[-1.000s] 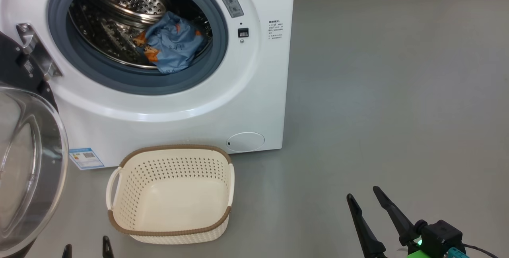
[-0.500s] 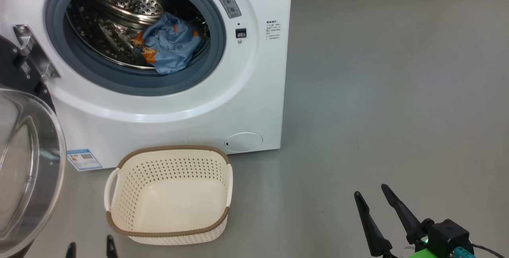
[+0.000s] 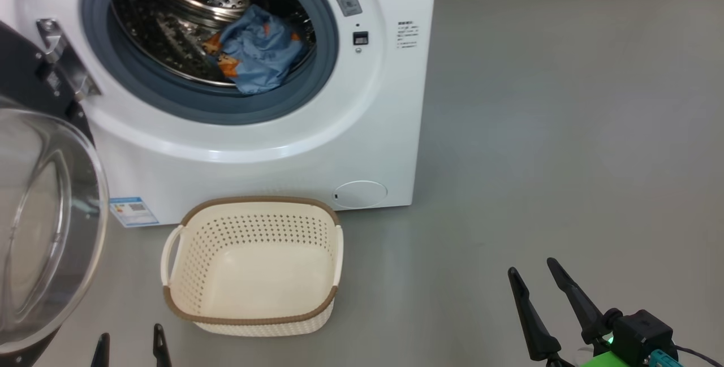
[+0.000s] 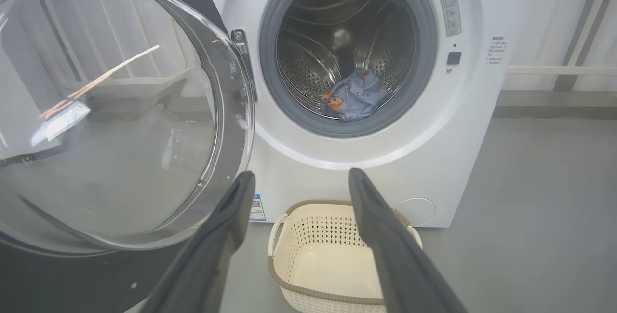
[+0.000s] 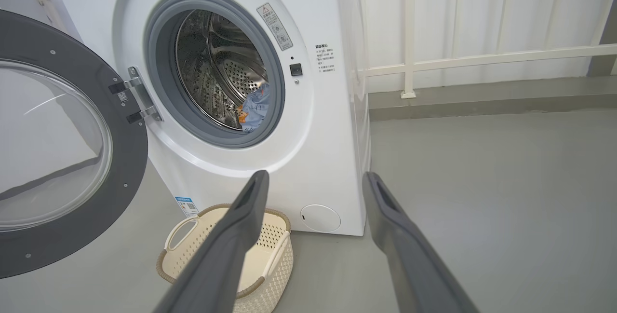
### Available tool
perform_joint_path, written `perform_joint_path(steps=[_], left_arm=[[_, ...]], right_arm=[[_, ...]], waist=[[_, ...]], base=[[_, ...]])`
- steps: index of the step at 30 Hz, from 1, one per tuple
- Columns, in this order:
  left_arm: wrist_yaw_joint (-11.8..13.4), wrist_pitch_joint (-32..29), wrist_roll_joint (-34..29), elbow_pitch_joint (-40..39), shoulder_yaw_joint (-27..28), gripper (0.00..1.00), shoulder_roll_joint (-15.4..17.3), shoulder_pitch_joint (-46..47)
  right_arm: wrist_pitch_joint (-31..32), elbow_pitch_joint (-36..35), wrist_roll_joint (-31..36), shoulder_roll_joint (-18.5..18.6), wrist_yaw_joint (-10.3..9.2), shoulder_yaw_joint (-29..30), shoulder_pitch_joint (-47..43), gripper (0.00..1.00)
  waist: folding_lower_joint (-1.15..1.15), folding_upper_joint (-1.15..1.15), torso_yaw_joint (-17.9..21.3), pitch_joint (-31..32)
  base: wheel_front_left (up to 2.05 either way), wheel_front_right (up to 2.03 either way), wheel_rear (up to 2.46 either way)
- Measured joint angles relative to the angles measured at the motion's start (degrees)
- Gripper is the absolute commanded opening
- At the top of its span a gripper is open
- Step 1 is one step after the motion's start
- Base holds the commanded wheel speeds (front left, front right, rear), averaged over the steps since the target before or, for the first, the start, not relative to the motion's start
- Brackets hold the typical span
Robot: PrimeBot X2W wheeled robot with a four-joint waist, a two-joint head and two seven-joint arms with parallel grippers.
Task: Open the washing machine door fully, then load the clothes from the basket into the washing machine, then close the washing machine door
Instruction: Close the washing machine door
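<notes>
The white washing machine [image 3: 271,146] stands with its door [image 3: 39,225] swung wide to the left, glass bowl facing me. Light blue clothes [image 3: 257,50] with orange figures lie bunched in the steel drum, at the front lip. The cream basket [image 3: 251,217] sits on the floor in front of the machine with nothing in it. My left gripper [image 3: 130,337] is open at the bottom left, just its fingertips showing, near the basket's front corner. My right gripper [image 3: 531,276] is open at the lower right, well clear of the basket. In the wrist views the clothes [image 4: 354,101] [image 5: 253,108] show inside the drum.
Bare grey floor spreads to the right of the machine. A white railing [image 5: 482,57] and wall run behind, with a low grey kerb [image 5: 482,98]. The open door [image 4: 120,110] stands close on the left of my left gripper [image 4: 299,178].
The whole head picture has shifted a little right and up, so the camera moved. Both grippers stay open; the clothes, basket and door lie as before.
</notes>
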State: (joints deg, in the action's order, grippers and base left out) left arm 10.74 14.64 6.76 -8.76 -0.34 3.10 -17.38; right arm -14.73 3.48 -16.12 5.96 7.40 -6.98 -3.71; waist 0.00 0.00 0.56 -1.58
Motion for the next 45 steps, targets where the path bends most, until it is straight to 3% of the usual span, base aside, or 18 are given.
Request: perform_joint_path(steps=[45], left_arm=[[0.6, 0.0, 1.6, 0.6, 2.5, 1.0, -0.2, 1.3]], right_arm=[[0.0, 0.2, 0.5, 2.0, 0.0, -3.7, 2.9, 1.0]], waist=[[0.0, 0.0, -22.6, -1.0]], base=[[0.0, 0.0, 0.0]])
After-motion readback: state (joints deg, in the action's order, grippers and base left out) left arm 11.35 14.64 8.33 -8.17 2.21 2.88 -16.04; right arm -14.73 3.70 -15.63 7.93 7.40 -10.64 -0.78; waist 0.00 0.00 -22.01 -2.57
